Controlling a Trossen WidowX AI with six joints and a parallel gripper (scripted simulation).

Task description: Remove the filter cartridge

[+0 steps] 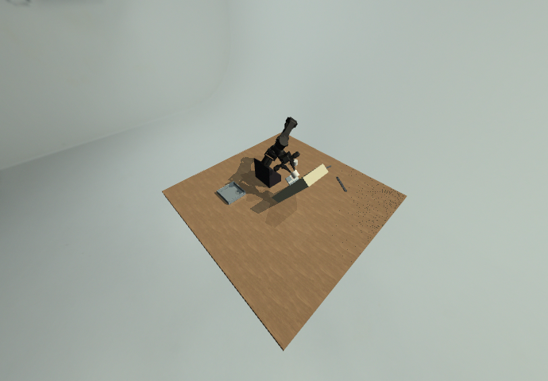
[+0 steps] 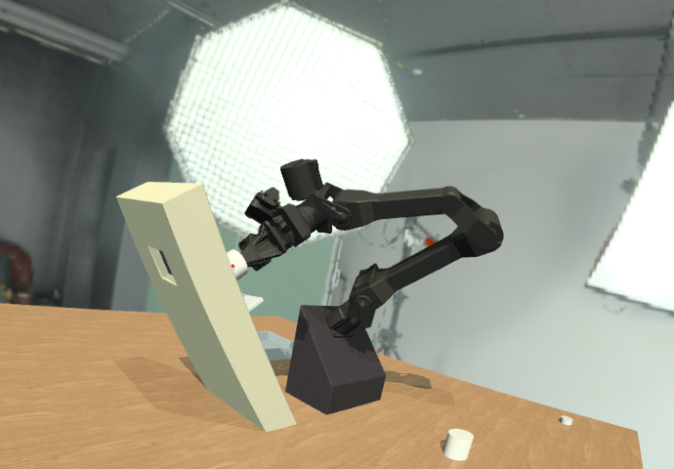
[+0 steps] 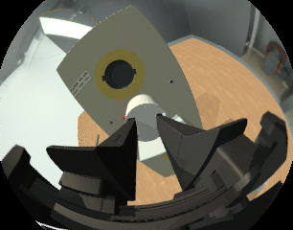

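In the wrist view's middle, the white cylindrical filter cartridge (image 1: 295, 174) (image 2: 236, 264) (image 3: 146, 121) is held by its two face slots in the black claw (image 1: 295, 169) (image 2: 245, 260) (image 3: 146, 119), outside the panel socket at upper left. It is probably light, stiff and smooth; the slots should be kept as the grip.
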